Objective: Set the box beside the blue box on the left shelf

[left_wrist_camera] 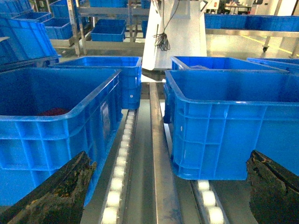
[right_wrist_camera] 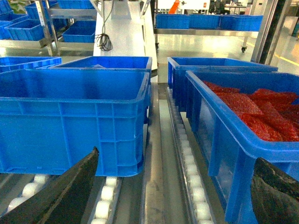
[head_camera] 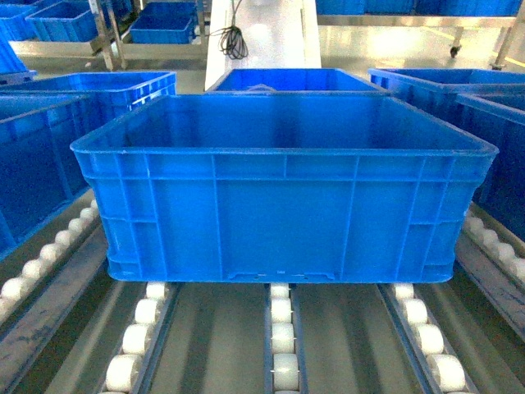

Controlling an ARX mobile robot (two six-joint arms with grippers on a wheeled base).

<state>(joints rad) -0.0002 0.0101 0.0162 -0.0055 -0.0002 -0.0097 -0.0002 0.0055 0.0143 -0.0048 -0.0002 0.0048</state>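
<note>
The box [head_camera: 283,205], a large empty bright-blue crate with ribbed walls, rests on the roller lanes of the left shelf [head_camera: 281,328], filling the middle of the head view. Another blue box [head_camera: 37,164] stands on its left, a narrow gap apart. Neither gripper shows in the head view. In the left wrist view my left gripper [left_wrist_camera: 161,198] is open, its dark fingers [left_wrist_camera: 60,191] wide apart, low before the gap between the blue box [left_wrist_camera: 51,126] and the box [left_wrist_camera: 233,121]. My right gripper [right_wrist_camera: 163,196] is open too, facing the box's [right_wrist_camera: 70,116] right corner.
On the right a blue crate [right_wrist_camera: 247,116] holds red bags [right_wrist_camera: 266,109]. More blue crates [head_camera: 291,80] stand behind on the lanes. A steel rail [left_wrist_camera: 159,154] runs between lanes. Further racks with crates [left_wrist_camera: 110,29] and a white column with a black cable [head_camera: 234,37] stand beyond.
</note>
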